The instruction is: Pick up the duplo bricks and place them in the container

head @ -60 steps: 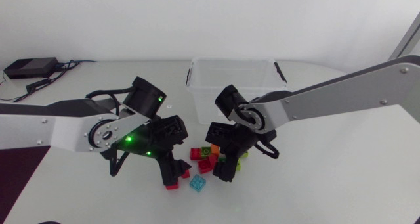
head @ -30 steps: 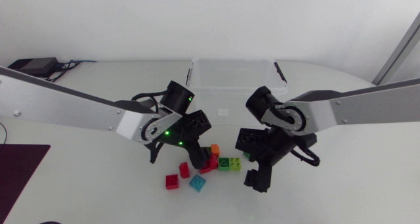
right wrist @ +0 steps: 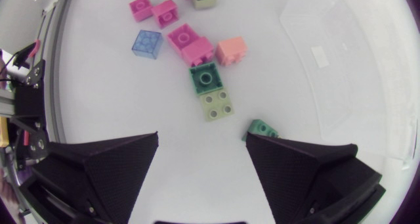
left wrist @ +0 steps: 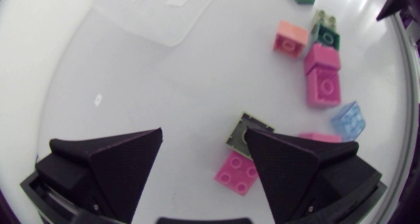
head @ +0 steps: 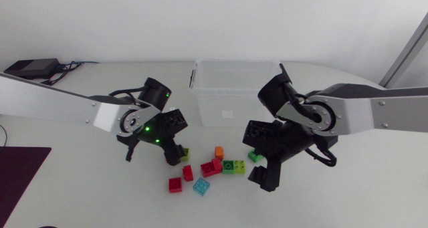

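Both arms hang low over the white counter [head: 348, 201], just in front of the clear container [head: 234, 87] that stands at the far side. The duplo bricks [head: 212, 168] all lie loose on the counter between the two arms, outside the container. The left claw [left wrist: 205, 135] is spread wide and pinches nothing. A yellow-green brick [head: 184, 154] sits just beside one of its fingers, so close that I can't say whether they touch. Near it lie a red brick [head: 188, 172], a second red brick [head: 175, 184] and a pale blue brick [head: 200, 186]. Further along, a pair of red bricks [right wrist: 190, 43] touch each other and an orange brick [head: 219, 151] sits just behind them. A dark green brick [head: 229, 166] and a lime brick [head: 239, 166] lie side by side, touching. The right claw [right wrist: 203, 137] is likewise spread with nothing held. A small green brick [right wrist: 262, 129] lies by the tip of one finger, a little apart from the lime brick.
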Motion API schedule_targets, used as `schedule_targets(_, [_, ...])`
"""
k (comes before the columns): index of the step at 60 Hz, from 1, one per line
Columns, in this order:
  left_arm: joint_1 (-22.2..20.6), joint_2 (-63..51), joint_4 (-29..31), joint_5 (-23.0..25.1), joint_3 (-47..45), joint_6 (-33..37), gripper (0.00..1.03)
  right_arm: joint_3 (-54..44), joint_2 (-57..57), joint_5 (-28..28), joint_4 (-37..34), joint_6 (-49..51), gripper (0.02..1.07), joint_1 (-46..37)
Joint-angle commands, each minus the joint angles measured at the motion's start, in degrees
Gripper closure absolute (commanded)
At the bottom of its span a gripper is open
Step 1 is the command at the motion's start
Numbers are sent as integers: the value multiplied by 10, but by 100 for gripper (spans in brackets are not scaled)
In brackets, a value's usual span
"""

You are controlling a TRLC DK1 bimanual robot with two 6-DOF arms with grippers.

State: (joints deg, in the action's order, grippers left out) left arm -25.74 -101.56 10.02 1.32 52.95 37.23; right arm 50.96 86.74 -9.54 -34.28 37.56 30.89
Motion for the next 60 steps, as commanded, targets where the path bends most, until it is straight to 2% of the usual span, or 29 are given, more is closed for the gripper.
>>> schedule_targets(1, [42,-7,43,-53,-67,72,15,-16,-7,6,-1,2,10,-19])
schedule_targets(8, [79,65,47,-54,-80,80,15,-4,17,9,28,-31,10,-42])
schedule_targets(12, [87,123,46,-16,-89,75,14,0,36,47,61,-67,10,-49])
schedule_targets(17, [86,174,61,25,-90,54,14,7,55,57,67,-97,10,-56])
schedule_targets(24, [75,217,69,54,-92,32,14,17,81,85,83,-135,10,-74])
schedule_targets(41, [79,238,74,67,-91,22,13,41,142,126,116,-177,10,-131])
schedule_targets(60, [82,257,74,68,-113,23,13,87,196,174,113,-228,10,-87])
